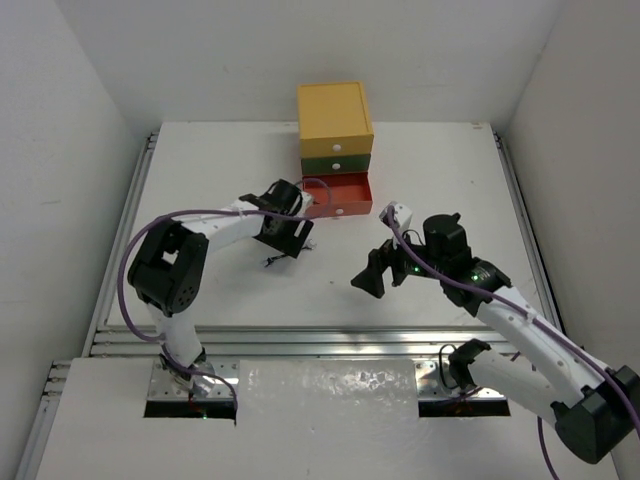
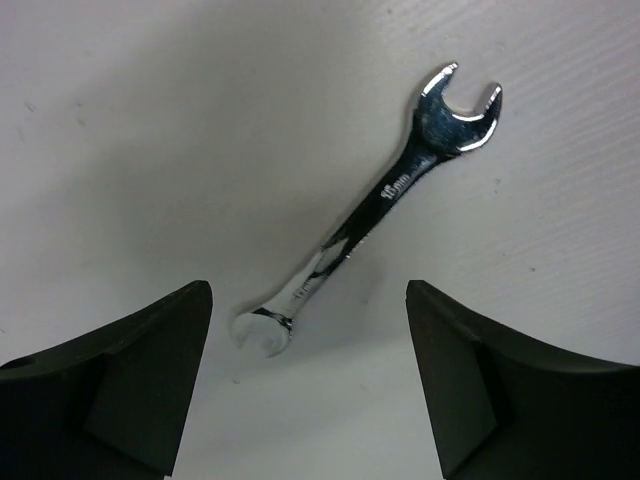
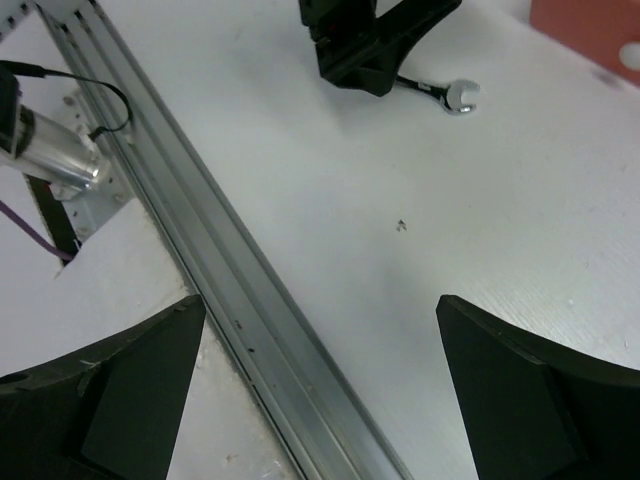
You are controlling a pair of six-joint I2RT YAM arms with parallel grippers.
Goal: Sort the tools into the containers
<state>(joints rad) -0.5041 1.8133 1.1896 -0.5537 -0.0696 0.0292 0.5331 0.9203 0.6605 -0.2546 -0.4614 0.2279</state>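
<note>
1. You'll find the chest of drawers (image 1: 336, 125) at the far middle of the table (image 1: 430, 180), its bottom drawer (image 1: 338, 193) pulled out toward you.
2. The wrench (image 2: 385, 195) lies flat on the table, near-left of that drawer, under the left gripper (image 2: 305, 390).
3. The right gripper (image 1: 372, 278) hangs to its right.

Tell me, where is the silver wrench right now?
In the left wrist view the wrench lies flat on the table below the open left gripper, near the red drawer.
</note>
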